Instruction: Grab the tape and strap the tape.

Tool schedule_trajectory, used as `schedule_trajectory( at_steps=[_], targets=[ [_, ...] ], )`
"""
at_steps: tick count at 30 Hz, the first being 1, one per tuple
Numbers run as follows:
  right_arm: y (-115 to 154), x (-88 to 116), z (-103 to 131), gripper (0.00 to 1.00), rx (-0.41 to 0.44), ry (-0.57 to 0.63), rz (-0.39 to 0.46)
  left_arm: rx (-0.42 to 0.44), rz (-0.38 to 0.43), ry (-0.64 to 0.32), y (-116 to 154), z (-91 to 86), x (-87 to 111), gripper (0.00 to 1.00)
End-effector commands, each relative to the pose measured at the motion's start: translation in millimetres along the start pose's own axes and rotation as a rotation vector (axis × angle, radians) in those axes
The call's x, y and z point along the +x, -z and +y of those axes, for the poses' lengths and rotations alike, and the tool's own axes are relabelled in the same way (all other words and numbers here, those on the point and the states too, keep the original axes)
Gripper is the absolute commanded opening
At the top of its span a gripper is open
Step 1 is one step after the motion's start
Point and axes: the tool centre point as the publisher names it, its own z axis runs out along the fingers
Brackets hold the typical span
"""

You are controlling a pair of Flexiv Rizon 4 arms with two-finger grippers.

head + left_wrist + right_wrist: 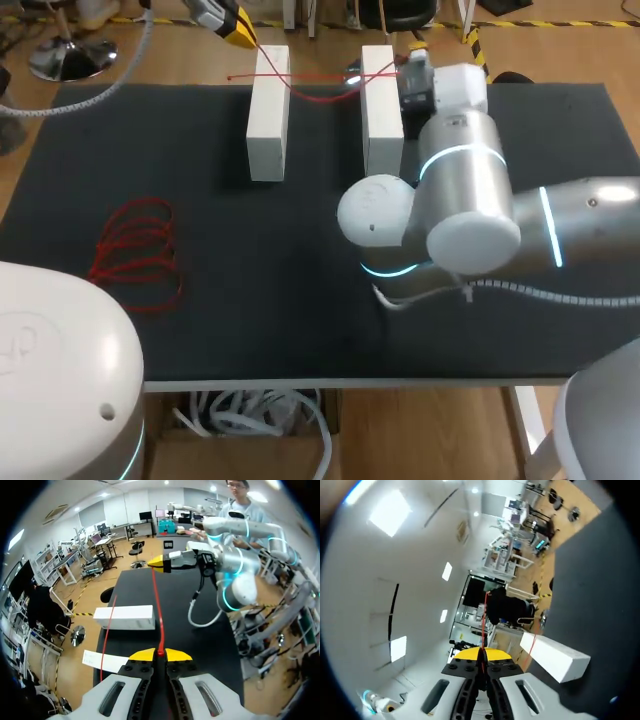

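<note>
In the head view, your thin red tape [285, 76] lies side to side. It is stretched over a white box-shaped block [268, 110] and a second white block [382, 110] at the far side of the flat black table [300, 300]. A loose red coil [135, 250] lies nearer. The left gripper [240, 30] holds 1 end.

In the left wrist view, its 2 yellow tips pinch the tape, which runs straight ahead to the right gripper [159, 563].

In the right wrist view, that gripper is clenched on the tape too, beside a white block.
</note>
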Motion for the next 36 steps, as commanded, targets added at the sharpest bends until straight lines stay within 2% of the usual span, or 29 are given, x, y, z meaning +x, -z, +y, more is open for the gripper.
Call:
schedule_trajectory(
  at_steps=[1, 5, 9, 20, 31, 36],
  targets=[
    [0.0, 13.9, -8.2, 0.00, -0.020, 0.348, 0.015, -0.003, 0.002, 0.000, 0.2, -0.9, -0.6, 0.00],
    [2.3, 21.9, -14.0, 0.00, -0.022, 0.483, 0.034, -0.003, 0.002, 0.000, 0.2, -0.9, -0.6, 0.00],
    [4.4, 28.9, -17.6, 0.00, 0.023, 0.607, -0.013, -0.003, 0.002, 0.000, 0.2, -0.9, -0.6, 0.00],
    [7.5, 48.8, -22.6, 0.00, 0.033, 0.874, -0.004, -0.003, 0.002, 0.000, 0.2, -0.9, -0.6, 0.00],
    [13.5, 63.7, -40.5, 0.00, 0.061, 1.089, 0.028, -0.003, 0.002, 0.000, 0.2, -0.9, -0.6, 0.00],
    [16.6, 66.6, -49.4, 0.00, 0.065, 1.122, 0.028, -0.003, 0.002, 0.000, 0.2, -0.9, -0.6, 0.00]
  ],
)
